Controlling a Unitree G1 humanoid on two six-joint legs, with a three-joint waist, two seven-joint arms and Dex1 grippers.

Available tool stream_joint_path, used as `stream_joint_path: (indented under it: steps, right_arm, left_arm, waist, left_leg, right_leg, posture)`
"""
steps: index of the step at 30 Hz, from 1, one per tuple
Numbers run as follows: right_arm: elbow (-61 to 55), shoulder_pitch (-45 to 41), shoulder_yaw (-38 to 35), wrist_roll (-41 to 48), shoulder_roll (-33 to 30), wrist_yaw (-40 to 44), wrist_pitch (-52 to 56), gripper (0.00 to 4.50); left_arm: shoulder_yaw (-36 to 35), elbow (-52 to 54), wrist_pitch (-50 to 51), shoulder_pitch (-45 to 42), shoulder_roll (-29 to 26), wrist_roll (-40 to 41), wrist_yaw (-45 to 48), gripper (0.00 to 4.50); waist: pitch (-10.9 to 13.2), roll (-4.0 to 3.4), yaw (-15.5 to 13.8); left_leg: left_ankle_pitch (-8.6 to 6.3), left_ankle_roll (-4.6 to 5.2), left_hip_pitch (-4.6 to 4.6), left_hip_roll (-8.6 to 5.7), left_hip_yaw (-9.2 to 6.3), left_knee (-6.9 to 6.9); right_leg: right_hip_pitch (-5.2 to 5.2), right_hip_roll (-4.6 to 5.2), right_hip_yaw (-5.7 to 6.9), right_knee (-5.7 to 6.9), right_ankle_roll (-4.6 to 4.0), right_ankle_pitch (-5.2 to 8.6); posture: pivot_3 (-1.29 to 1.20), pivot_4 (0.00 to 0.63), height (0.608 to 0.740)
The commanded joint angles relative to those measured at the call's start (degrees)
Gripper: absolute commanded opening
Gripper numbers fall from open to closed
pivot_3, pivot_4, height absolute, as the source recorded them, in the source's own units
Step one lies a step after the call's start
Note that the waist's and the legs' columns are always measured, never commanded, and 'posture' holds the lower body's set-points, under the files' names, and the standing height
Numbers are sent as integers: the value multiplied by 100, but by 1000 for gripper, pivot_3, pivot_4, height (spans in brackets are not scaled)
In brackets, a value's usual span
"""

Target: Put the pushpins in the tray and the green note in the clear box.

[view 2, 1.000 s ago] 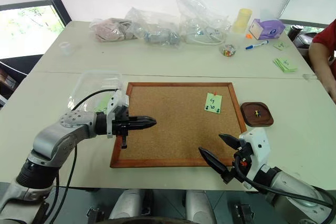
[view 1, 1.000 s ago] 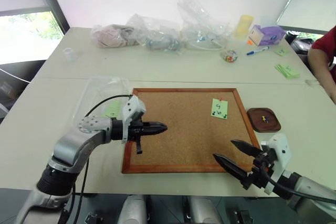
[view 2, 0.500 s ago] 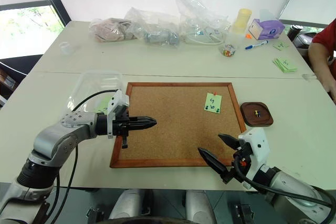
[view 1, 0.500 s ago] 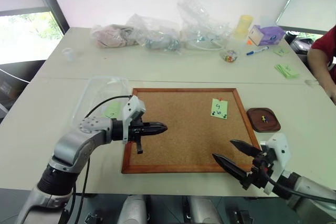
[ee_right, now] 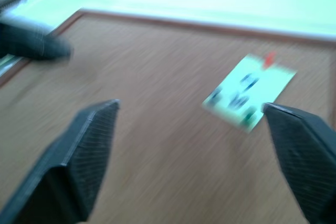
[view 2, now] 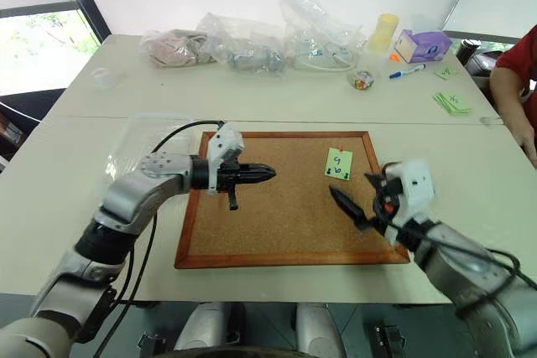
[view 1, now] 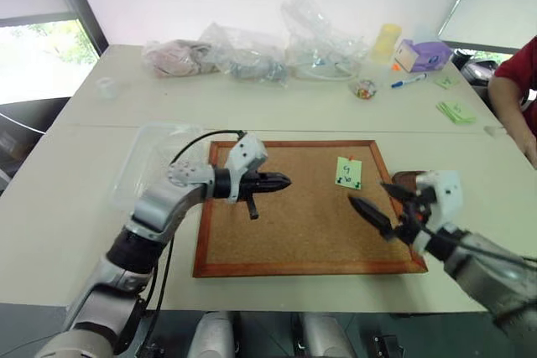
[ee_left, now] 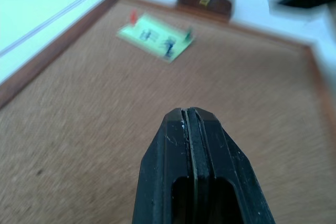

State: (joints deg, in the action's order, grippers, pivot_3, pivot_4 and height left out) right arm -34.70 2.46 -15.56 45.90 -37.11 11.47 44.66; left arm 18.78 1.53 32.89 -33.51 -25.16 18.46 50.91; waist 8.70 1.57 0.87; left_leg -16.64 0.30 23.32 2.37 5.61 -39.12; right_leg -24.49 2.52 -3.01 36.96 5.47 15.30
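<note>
Cork board is seen flat on a white table, with one green note pinned to it by three pushpins. One dark wooden tray sits just beyond its right edge. One clear box lies beside its left edge. Two grippers are held over the board: left gripper closed and empty, right gripper spread wide.

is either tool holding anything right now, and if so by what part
Nothing is held. The left tool is shut on itself over the cork board; the right tool is open and empty near the green note.
</note>
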Motion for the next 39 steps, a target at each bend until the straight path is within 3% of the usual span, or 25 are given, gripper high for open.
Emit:
stream_joint_path:
  steps: [1, 9, 36, 39]
  right_arm:
    - [638, -677, 219, -516, 126, -132, -144, 4500]
    - [2278, -2079, 703, -1212, 623, -61, -99, 4500]
    - [4022, -2852, 968, -2520, 910, 935, -742, 4500]
    - [4126, -2881, 971, -2586, 945, 1008, -778, 3658]
  left_arm:
    - [98, -84, -339, -31, -30, -285, 120, 78]
    - [437, -235, -598, -48, -171, -854, 387, 78]
    - [617, -287, -247, 35, -163, -1523, 283, 78]
    - [602, -292, -235, 36, -148, -1535, 270, 0]
  waist:
    - [0, -1, -12]
    - [2, -7, -30]
    - [-3, -15, -5]
    - [-3, -15, -12]
  left_leg:
    - [0, 0, 1, 1, -2, 2]
    - [0, 0, 8, 1, -1, 2]
    - [0, 1, 4, 2, 1, 1]
    - [0, 1, 4, 2, 1, 0]
  right_leg:
    - [-1, -1, 1, 3, 1, 0]
    - [-8, 3, 3, 6, 19, -9]
    - [-5, 4, 2, 12, 28, -14]
    - [-4, 5, 3, 12, 28, -14]
  posture:
    - [0, 150, 737]
    - [0, 150, 737]
    - [0, 150, 737]
    - [0, 150, 737]
